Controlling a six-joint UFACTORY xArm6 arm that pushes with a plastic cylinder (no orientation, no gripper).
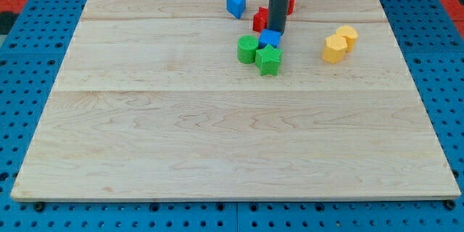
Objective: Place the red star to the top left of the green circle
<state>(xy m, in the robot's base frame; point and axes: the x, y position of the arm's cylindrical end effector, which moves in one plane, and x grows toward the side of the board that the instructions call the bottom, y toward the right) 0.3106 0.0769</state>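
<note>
The counter point(232, 152) fills the lower part of the frame with bare pale wood, nothing on it until well past the middle. First come two green blocks in the upper centre: the green circle point(247, 48) and, touching its right side and slightly nearer, a green star point(268, 59). Off to the right, well apart, two yellow blocks point(338, 44) sit touching each other. Just behind the green star is a small blue block point(270, 38), and my tip point(276, 30) comes down right at its far edge. The tool is a plain rod, so there is nothing to open or close and it holds nothing. The red star point(259, 19) lies just left of the rod, above and a little right of the green circle, partly hidden. Another red block point(291, 1) peeks out behind the rod on its right, and a blue triangle point(235, 4) stands furthest back, to the left.

The red star looks light, rigid and likely to slide easily, though its points may make it spin. I would push on its right side, squarely, to nudge it leftward.
</note>
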